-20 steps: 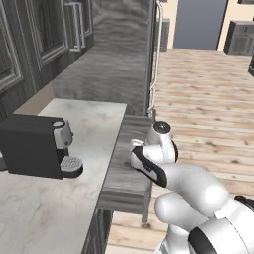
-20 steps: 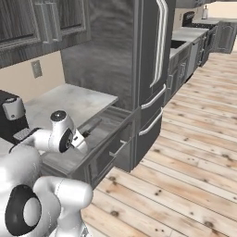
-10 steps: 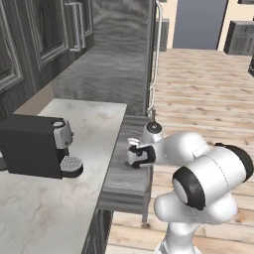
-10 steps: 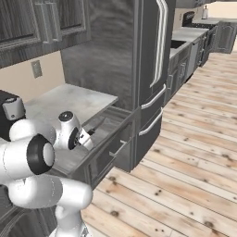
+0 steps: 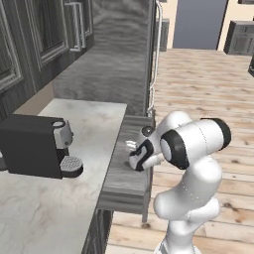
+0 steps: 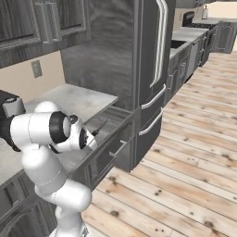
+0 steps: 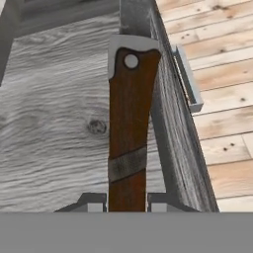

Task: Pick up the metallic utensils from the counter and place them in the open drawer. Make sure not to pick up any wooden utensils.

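The tabletop [image 5: 94, 121] was a light-grey marbled slab with faint tan veins. A black coffee machine [image 5: 34, 146] stood directly on it, near the left side in the left base view. The open drawer [image 5: 124, 181] projected from the tabletop's edge over the plank floor [image 5: 208, 84]. Its floor [image 7: 54, 123] was grey with a wood-grain pattern and a dark knot, bounded by a dark grey rim [image 7: 170, 133].

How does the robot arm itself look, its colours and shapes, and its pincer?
The arm is glossy white with rounded, bulbous links and dark grey to black bands at the joints. The pincer ends in two small, flat, dark grey fingertips. No cables or markings are visible.
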Available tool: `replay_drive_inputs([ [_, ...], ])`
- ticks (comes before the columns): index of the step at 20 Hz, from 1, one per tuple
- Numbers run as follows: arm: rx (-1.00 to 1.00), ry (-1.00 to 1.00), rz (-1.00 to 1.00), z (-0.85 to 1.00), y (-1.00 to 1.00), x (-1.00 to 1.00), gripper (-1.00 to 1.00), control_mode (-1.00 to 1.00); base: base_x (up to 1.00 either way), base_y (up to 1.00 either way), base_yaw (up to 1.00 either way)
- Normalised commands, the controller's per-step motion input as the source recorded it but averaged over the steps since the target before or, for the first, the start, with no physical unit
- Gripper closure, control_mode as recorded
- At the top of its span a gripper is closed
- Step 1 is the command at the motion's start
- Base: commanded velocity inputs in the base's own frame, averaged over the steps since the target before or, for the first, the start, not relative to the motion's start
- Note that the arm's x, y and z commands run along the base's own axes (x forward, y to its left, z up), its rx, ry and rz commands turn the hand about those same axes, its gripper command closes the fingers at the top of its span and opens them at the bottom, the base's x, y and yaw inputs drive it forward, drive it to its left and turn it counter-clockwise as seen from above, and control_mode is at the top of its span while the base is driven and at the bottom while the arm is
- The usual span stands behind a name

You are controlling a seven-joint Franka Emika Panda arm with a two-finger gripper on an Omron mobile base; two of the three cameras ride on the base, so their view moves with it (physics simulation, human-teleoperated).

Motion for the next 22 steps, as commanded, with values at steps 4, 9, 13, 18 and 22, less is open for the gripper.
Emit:
replay_drive_inputs([
  [4,0.00,0.08,0.00,-0.37,0.00,0.59,1.00,-1.00,0.00,0.00,0.00],
  [9,-0.04,0.11,0.00,-0.34,0.00,0.56,1.00,-1.00,0.00,0.00,0.00],
  [13,-0.05,0.09,-0.02,-0.40,-0.01,0.25,1.00,-1.00,0.00,0.00,0.00],
  [18,-0.05,0.09,-0.04,-0.47,-0.01,0.19,1.00,-1.00,0.00,0.00,0.00],
  [22,-0.02,0.09,-0.05,-0.41,-0.18,0.02,1.00,-1.00,0.00,0.00,0.00],
])
